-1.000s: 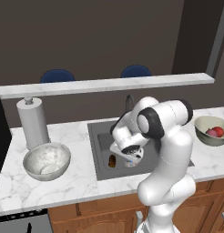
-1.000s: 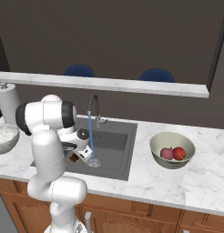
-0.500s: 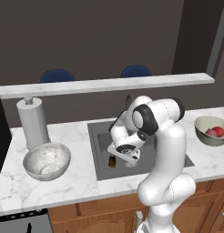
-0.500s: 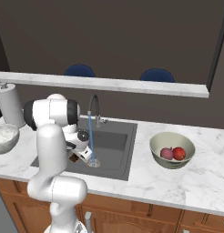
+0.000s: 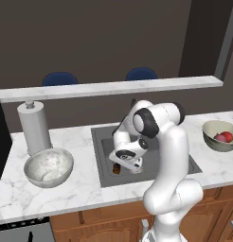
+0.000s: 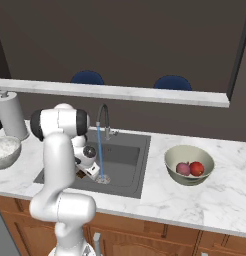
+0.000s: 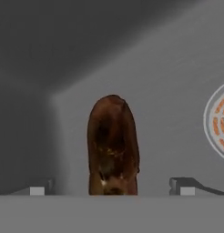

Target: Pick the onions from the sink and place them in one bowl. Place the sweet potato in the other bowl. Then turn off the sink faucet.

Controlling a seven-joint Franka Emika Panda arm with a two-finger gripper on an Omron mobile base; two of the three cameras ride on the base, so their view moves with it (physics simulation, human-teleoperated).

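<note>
Kitchen: sink (image 5: 102,156), marble counter (image 5: 71,184)

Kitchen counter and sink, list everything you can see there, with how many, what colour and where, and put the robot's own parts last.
sink: one, dark grey, set into the white marble counter.
sweet potato: one, dark brown, on the sink floor near a corner.
drain: one, round, on the sink floor beside the sweet potato.
faucet: one, grey gooseneck, behind the sink, water running.
onions: two, one bright red and one duller pink, in the olive bowl.
olive bowl: one, on the counter right of the sink.
silvery bowl: one, on the counter left of the sink.
paper towel roll: one, white, behind the silvery bowl.
gripper: one, open, fingertips either side of the sweet potato.
</note>
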